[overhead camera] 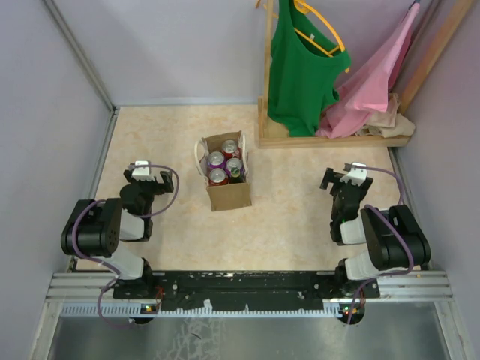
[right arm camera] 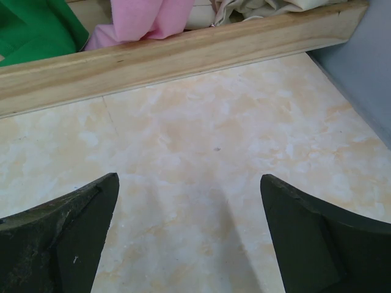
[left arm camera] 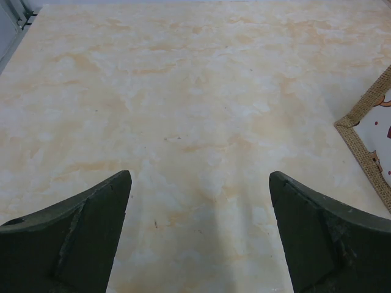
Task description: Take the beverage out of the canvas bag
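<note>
The tan-brown canvas bag (overhead camera: pixel 227 193) stands upright mid-table with a white loop handle on its left. Several drink cans (overhead camera: pixel 218 175) stand inside, tops showing red, purple and green. A corner of the bag (left arm camera: pixel 368 146) shows at the right edge of the left wrist view. My left gripper (overhead camera: pixel 147 178) is open and empty, left of the bag and well apart from it; its jaws stand wide over bare table (left arm camera: pixel 200 183). My right gripper (overhead camera: pixel 339 178) is open and empty, right of the bag, jaws wide over bare table (right arm camera: pixel 189 183).
A wooden clothes rack (overhead camera: pixel 330 139) stands at the back right with a green top (overhead camera: pixel 300 67) and a pink garment (overhead camera: pixel 375 82) hanging; its base rail (right arm camera: pixel 183 55) lies ahead of my right gripper. Grey walls enclose the table on three sides.
</note>
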